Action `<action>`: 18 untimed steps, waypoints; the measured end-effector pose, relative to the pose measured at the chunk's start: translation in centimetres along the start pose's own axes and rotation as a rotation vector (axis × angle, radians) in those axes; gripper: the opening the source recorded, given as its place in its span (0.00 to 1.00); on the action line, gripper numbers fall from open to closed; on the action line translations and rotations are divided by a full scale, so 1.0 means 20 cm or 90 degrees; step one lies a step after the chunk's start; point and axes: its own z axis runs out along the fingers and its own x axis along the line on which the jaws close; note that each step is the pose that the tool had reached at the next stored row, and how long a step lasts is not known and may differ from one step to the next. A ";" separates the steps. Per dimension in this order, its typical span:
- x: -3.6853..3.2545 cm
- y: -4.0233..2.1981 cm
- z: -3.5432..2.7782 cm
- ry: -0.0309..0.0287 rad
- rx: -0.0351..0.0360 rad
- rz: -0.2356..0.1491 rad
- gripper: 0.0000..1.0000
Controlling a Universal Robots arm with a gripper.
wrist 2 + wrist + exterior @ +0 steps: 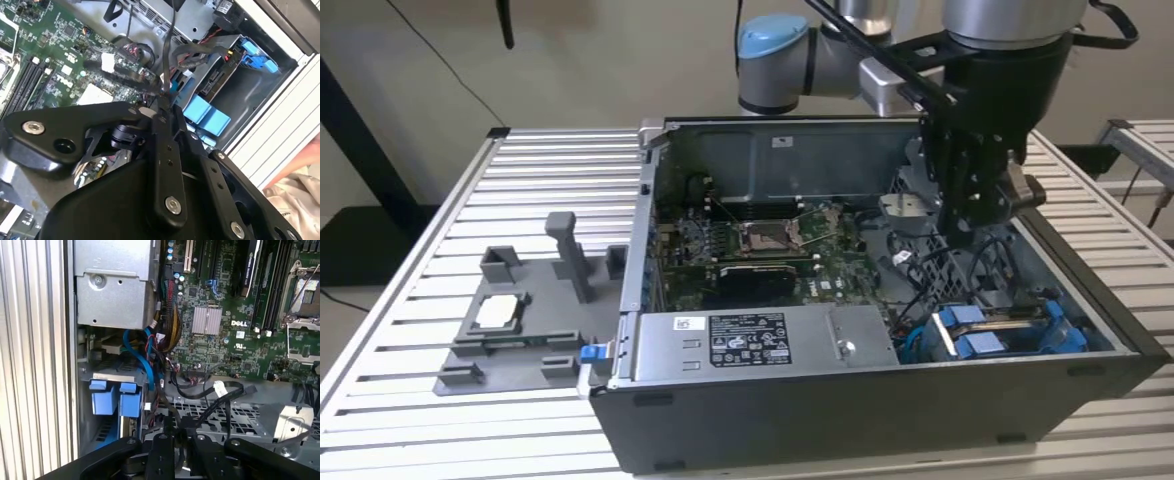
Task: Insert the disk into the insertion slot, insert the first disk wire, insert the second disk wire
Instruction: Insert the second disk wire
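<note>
The disk's bright blue frame [971, 332] sits in the insertion slot [1062, 338], at the corner of the open computer case on the exterior view's right. Both wrist views show its blue tabs [205, 112] [115, 397] at the mouth of the grey bay [197, 70]. My gripper [970, 228] hangs inside the case, a little above and behind the bay. It is shut on a thin black wire [167, 55], which runs from the fingertips [159, 111] towards the tangle of cables beside the disk. In the first wrist view the gripper [172, 429] pinches the same wire [165, 405].
The silver power supply box [747, 340] fills the case's front. The green motherboard [761, 245] lies behind it. Loose black, red and blue cables [150, 347] crowd the gap beside the bay. A grey fixture [520, 320] stands on the slatted table [547, 180] outside the case.
</note>
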 end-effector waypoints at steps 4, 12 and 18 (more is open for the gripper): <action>-0.030 -0.002 0.003 0.0340 -0.0026 -0.006 0.24; -0.032 -0.001 0.010 0.0614 -0.0047 -0.011 0.16; -0.011 0.000 0.018 0.0615 -0.0048 -0.011 0.16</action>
